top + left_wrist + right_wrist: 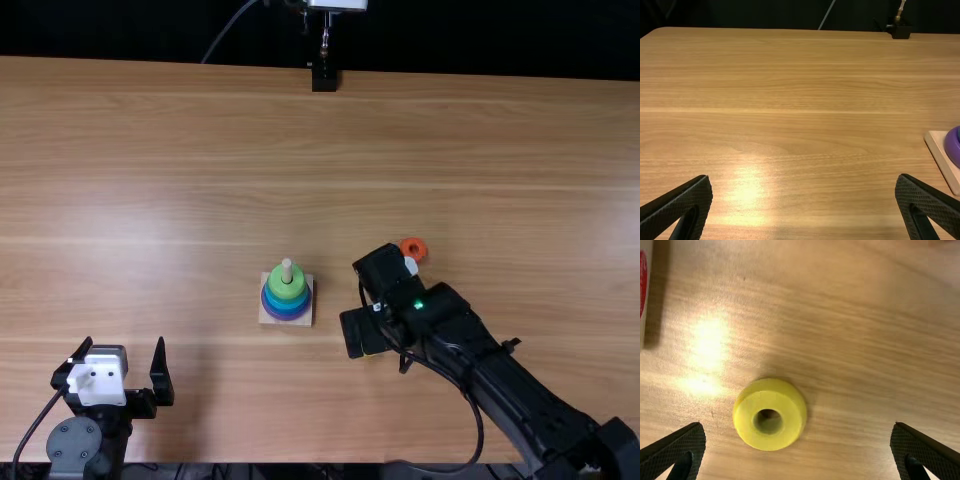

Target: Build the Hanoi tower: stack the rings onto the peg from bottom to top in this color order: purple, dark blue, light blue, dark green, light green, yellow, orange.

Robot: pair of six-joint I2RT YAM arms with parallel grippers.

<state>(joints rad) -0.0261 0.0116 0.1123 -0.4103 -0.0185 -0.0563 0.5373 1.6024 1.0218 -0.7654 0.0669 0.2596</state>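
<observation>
- Yellow ring [769, 402] lies flat on the wooden table [180, 200], below the right gripper [362, 334], whose fingers stand wide apart.
- Orange ring [403, 247] lies on the table, near the right arm.
- Purple, blue and green rings [287, 287] sit on the peg [287, 270], green uppermost.
- Left gripper [124, 346]: fingers spread, holding nothing.

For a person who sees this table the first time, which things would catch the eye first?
Probably the colorful stack of rings on its peg, near the middle of the table. Next, the yellow ring, lying on the wood beneath the right gripper's spread fingers. The small orange ring also stands out, just beyond that gripper in the top view.
</observation>
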